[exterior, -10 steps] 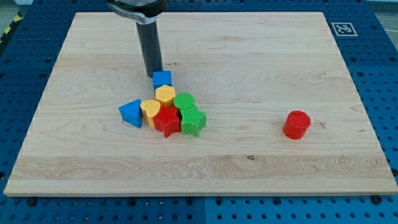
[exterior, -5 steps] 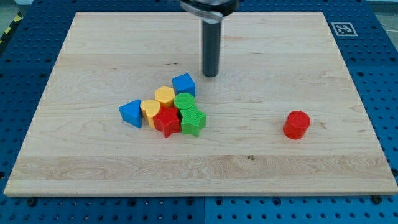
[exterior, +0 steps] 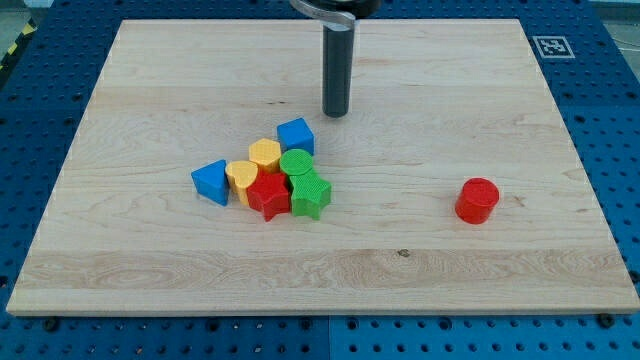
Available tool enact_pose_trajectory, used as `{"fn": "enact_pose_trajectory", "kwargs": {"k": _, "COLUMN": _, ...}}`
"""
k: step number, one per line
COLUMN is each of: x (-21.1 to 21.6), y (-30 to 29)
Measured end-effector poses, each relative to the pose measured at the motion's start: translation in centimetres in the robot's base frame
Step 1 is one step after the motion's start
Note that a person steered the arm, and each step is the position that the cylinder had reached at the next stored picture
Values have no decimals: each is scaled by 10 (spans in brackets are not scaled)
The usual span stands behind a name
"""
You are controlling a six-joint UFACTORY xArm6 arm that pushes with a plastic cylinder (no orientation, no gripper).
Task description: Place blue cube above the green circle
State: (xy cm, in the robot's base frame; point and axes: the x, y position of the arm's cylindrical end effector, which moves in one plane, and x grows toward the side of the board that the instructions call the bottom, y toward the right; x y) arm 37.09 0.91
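Surface: pale wooden board [exterior: 420,260] on a blue perforated table [exterior: 620,140]; a black-and-white marker [exterior: 553,46] sat at the board's top right corner.

My tip [exterior: 335,113]: bare rod grasping nothing, just above and right of the blue cube [exterior: 296,135], apart from it.

Cluster: blue cube touching the top of the green circle [exterior: 296,163]; yellow hexagon [exterior: 265,155], yellow heart [exterior: 241,178], red star [exterior: 268,195], green star [exterior: 310,194], blue triangle [exterior: 210,181].

Apart, right: red cylinder [exterior: 477,200].

Change over the last half second: tip edged slightly back across the board; blocks unmoved.
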Motion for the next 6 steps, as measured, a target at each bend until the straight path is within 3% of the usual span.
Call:
{"fn": "enact_pose_trajectory", "kwargs": {"k": 2, "x": -7, "y": -16}}
{"fn": "enact_pose_trajectory", "kwargs": {"k": 6, "x": 71, "y": -82}}
